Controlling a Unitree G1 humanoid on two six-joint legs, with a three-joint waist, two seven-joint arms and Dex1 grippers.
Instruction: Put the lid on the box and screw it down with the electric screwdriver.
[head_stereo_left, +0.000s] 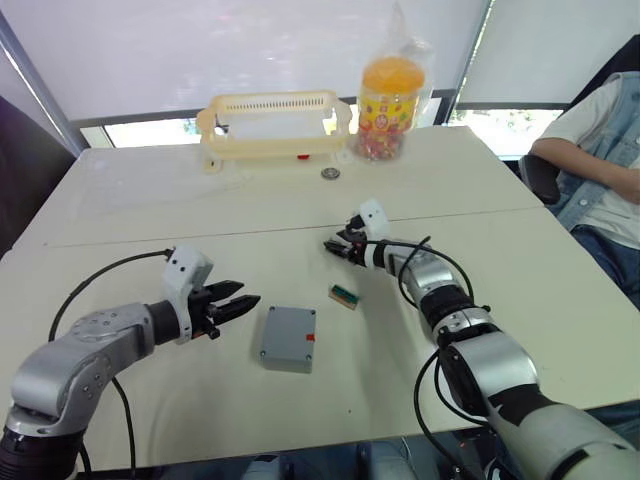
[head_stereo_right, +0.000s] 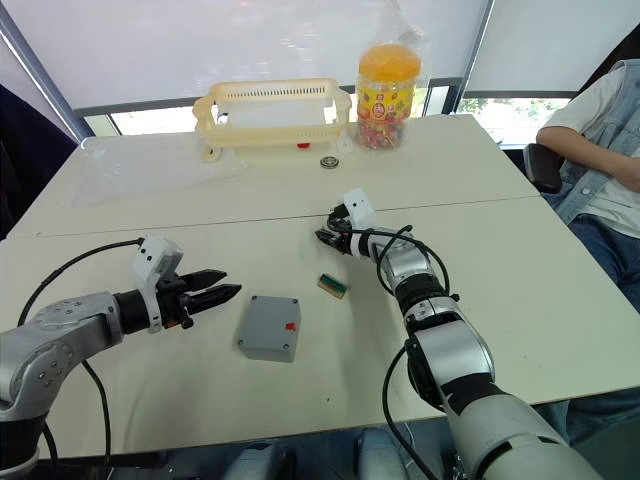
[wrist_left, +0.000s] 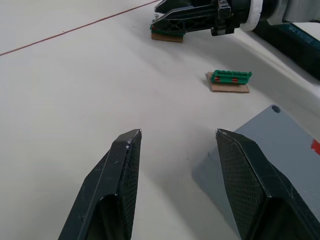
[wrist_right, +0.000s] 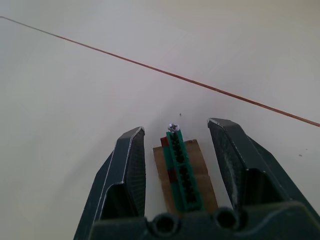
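While the right pincer (wrist_right: 176, 142) hovered low over a small green-and-tan block (wrist_right: 181, 172) carrying a screw at its tip, its fingers were spread on either side of the block without touching it. That block lay on the worktop (head_stereo_left: 120, 210) right of centre, beyond a second green block (head_stereo_left: 344, 295). The grey box (head_stereo_left: 289, 338) sat near the front, close to the middle, its flat top looking already closed by the lid, though the seam could not be made out. Just left of it, the left pincer (head_stereo_left: 233, 302) was spread and empty, its tips pointing at the box. The step appeared to be fetching a screw, so closing squarely on the block's long sides and lifting it level would likely keep the screw seated. A yellow basket (head_stereo_left: 272, 125) and a candy jar (head_stereo_left: 388, 108) stood far off.
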